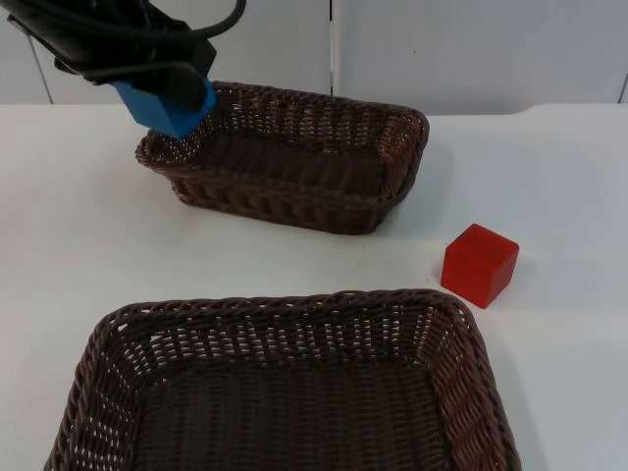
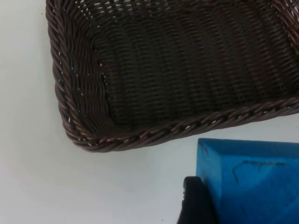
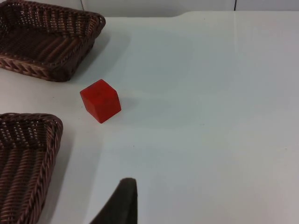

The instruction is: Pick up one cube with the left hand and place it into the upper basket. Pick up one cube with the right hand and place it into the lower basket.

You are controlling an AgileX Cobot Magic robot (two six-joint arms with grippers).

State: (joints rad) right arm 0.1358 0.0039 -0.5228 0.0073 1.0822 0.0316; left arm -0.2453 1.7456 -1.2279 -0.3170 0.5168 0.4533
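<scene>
The left gripper (image 1: 175, 98) is clamped on the blue cube (image 1: 169, 110), above the upper basket's (image 1: 294, 211) left rim near the table's far edge. Released here, it could strike the rim and fall outside (wicker rims deflect). The red cube (image 1: 479, 264) sits near the lower basket's (image 1: 461, 334) right corner. The right gripper (image 3: 119, 200) waits; its fingers are parted.

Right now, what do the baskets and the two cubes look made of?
Upper basket and lower basket: dark brown woven wicker or rattan, braided rims, slight sheen. Red cube: smooth, solid-looking, maybe painted wood or plastic. Blue cube, in the left gripper: matte, scuffed faces, likely painted wood or foam.
</scene>
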